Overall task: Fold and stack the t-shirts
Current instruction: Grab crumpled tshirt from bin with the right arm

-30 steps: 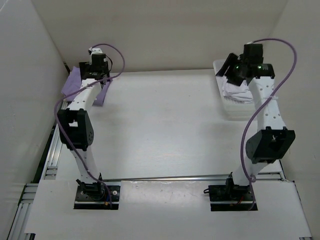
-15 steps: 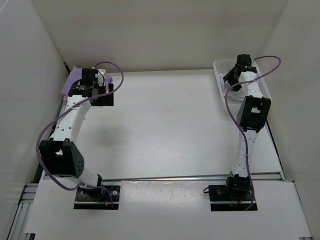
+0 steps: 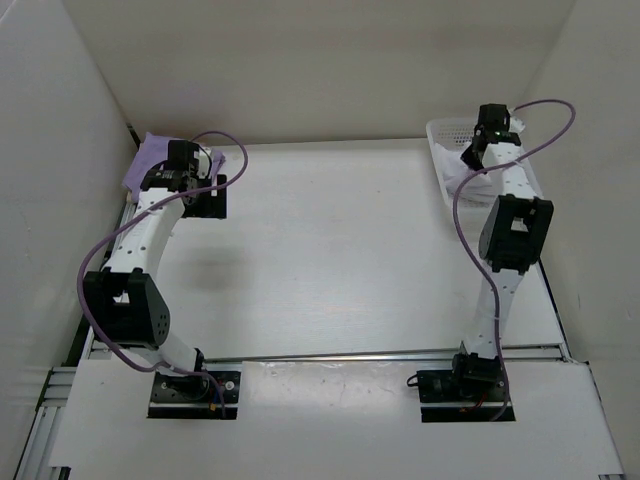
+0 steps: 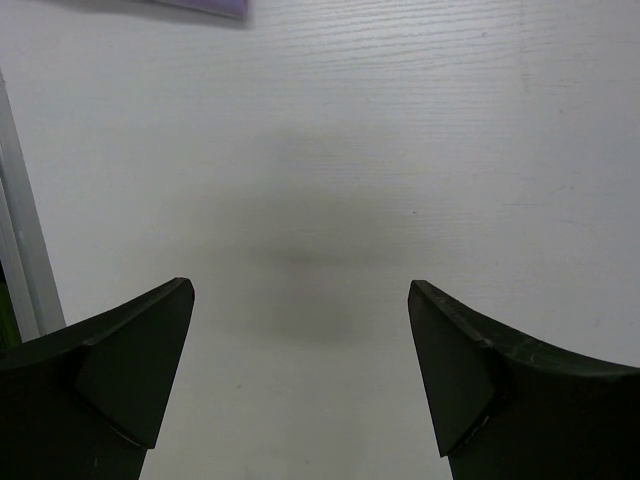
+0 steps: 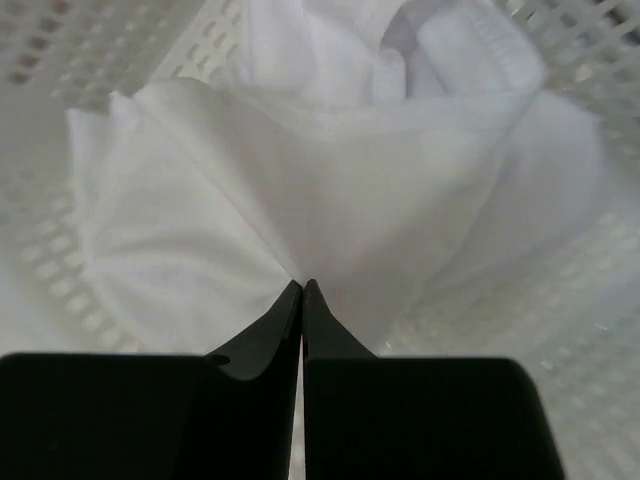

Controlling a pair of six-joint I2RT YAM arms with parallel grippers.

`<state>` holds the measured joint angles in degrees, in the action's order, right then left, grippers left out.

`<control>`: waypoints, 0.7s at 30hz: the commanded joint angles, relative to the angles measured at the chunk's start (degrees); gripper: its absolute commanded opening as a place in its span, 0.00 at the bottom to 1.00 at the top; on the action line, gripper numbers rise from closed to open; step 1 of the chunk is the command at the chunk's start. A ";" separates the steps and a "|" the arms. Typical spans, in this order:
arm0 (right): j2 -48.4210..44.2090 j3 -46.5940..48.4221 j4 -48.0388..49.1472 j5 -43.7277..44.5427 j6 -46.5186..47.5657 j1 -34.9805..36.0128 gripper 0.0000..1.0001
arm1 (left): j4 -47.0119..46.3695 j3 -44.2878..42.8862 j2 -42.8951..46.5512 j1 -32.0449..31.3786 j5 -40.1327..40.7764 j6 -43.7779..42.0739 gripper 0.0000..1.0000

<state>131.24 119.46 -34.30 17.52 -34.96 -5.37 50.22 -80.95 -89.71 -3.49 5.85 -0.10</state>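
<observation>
Right wrist view shows us the right hand (image 5: pixel 302 285) clenched: its two dark fingers are pressed together with a pinch of the white shirt (image 5: pixel 300 170) between the tips. The creases of the cloth all run toward that point, so we judge that it grasps the shirt. The shirt lies crumpled inside the basket (image 5: pixel 110 50), at the far right of the desk (image 4: pixel 430 150).

The left hand (image 4: pixel 300 290) is released, its fingers wide apart over bare desk at the far left, with nothing between them. The lavender shirt (image 3: pixel 148 157) lies just beyond it in the far left corner; we cannot tell if it is folded. A tan shirt we do not find in any view.

We think the step in hand is taking the white shirt out of the basket, so the task is at an early stage. The next move calls for a lift high enough to clear the basket wall, then a carry to the middle of the desk, where the left hand can help to spread the cloth.

The shirt is thin, soft and matt, and it falls in loose folds with a thicker band near the top. The basket is stiff white plastic with a grid of small holes. The desk is white with a fine grain.
</observation>
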 commanded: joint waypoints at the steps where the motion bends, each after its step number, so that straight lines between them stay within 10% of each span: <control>1: -18.71 0.25 7.05 5.07 10.94 2.55 0.00 | 0.32 -1.05 4.63 0.06 0.39 0.10 1.00; 11: -52.63 -10.38 19.08 -8.79 13.96 15.09 0.00 | 1.38 0.96 13.24 0.06 -0.13 0.10 1.00; 21: -51.27 -16.44 27.01 -24.98 -5.70 29.62 0.00 | 0.85 0.18 15.71 0.06 1.71 0.10 1.00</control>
<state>72.79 106.80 -7.64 -1.69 -32.03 22.65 51.33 -79.53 -75.64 -3.49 6.42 -0.10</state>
